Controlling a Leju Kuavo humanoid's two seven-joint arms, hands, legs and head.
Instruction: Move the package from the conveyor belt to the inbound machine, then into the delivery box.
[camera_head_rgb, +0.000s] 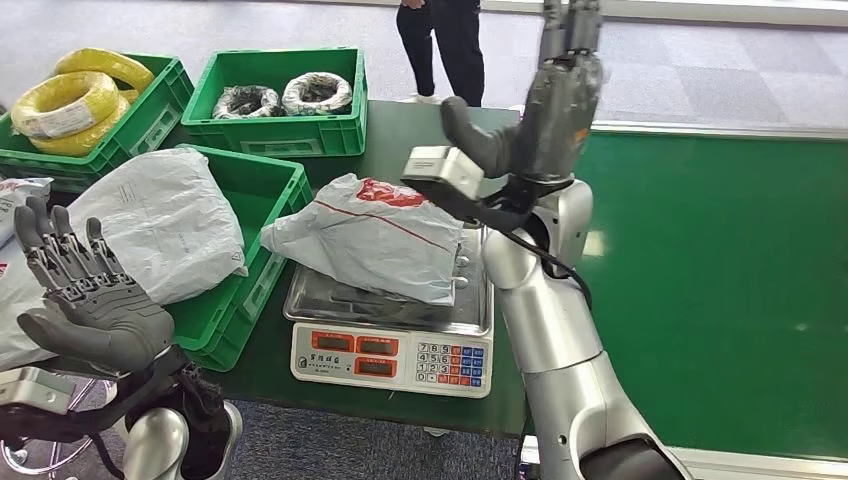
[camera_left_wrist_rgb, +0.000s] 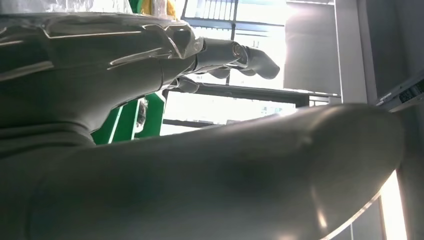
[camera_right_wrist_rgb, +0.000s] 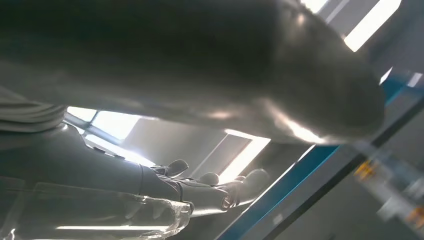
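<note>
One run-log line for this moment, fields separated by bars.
white plastic package: lying on steel scale | left hand: open | right hand: raised, open

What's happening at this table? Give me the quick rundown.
A humanoid robot is sorting parcels. A white plastic package lies on the tray of the scale, and neither hand holds it. The right hand is raised above the scale with nothing in it; the left hand is held up, open and empty, near the green crate, which holds another white bag. The green conveyor belt runs on the robot's right. A person stands beyond the table.
</note>
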